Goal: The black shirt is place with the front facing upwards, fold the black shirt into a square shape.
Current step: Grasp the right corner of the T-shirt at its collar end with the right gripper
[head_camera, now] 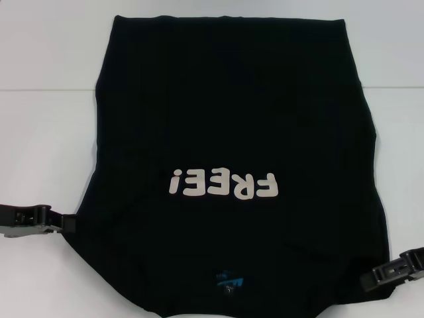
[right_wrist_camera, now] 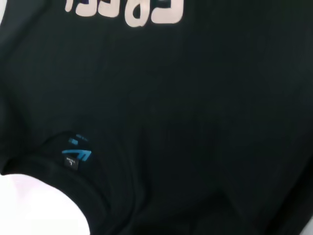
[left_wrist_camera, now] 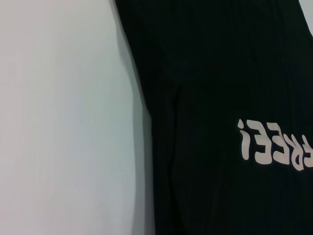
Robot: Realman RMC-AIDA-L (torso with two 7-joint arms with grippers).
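The black shirt (head_camera: 232, 119) lies flat on the white table, front up, its sides spread out so the outline widens toward the near end. Its off-white "FREE!" lettering (head_camera: 222, 183) reads upside down from the head view, and the blue neck label (head_camera: 232, 281) sits at the near edge. My left gripper (head_camera: 68, 224) is low at the shirt's near-left edge, touching the fabric. At the near-right corner, my right gripper (head_camera: 370, 281) rests against the shirt's side. The left wrist view shows the shirt's edge (left_wrist_camera: 161, 147) and lettering (left_wrist_camera: 274, 147). In the right wrist view are the collar label (right_wrist_camera: 76, 155) and lettering (right_wrist_camera: 127, 10).
The white table (head_camera: 46, 132) extends on both sides of the shirt, with a faint seam line (head_camera: 40, 87) running across it at the far part. Bare table surface (left_wrist_camera: 63, 122) lies left of the fabric in the left wrist view.
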